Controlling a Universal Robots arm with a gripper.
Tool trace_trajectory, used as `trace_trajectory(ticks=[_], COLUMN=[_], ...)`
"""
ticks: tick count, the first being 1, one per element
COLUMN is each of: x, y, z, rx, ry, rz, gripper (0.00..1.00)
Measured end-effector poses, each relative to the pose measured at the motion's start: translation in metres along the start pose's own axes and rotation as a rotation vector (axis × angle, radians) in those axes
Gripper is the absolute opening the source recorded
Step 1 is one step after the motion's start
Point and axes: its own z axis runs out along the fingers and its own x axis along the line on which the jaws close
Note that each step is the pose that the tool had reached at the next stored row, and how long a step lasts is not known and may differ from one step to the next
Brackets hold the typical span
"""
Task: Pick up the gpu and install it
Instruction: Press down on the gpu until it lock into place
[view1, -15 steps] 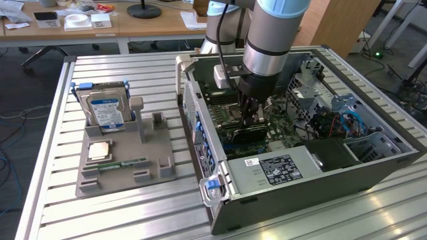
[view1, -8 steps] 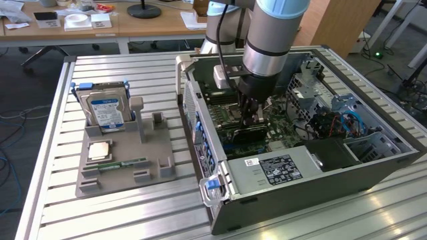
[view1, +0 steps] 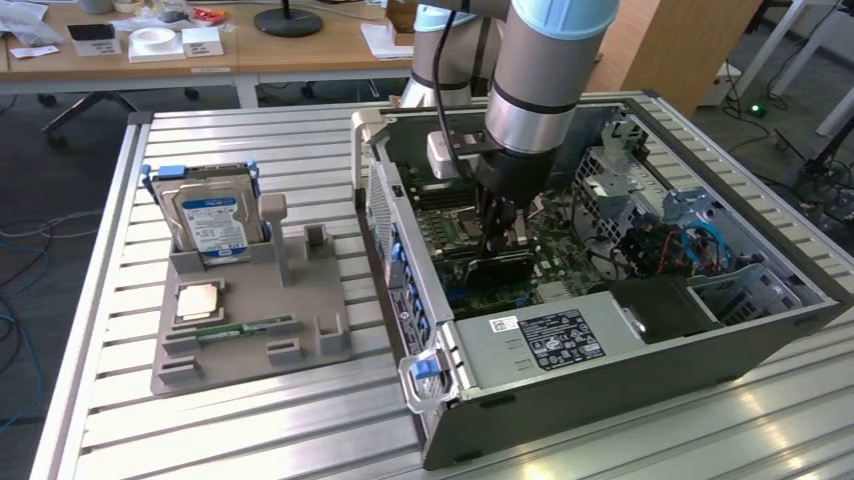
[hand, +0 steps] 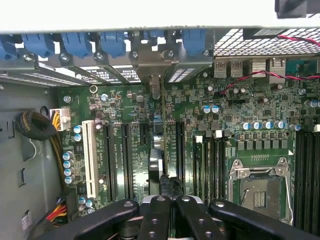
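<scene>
An open dark-grey metal computer case (view1: 587, 390) lies on the slatted aluminium desk (view1: 267, 420), its green motherboard (hand: 240, 107) exposed with an empty silver processor socket (hand: 260, 187). At the exterior view's left, apart from the case, a grey plastic parts holder (view1: 254, 320) carries an upright blue-labelled silver hard drive (view1: 214, 222) and a slim green memory stick (view1: 247, 328).

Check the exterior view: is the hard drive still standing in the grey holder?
Yes, the hard drive stands upright in the grey holder, outside the PC case.
</scene>
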Motion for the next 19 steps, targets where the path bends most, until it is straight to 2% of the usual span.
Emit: trace_trajectory(ticks=[19], x=[0.0001], y=[0.0005], z=[0.0017], rx=[-0.0001], ry=[0.0], rz=[0.0], gripper=[0.11])
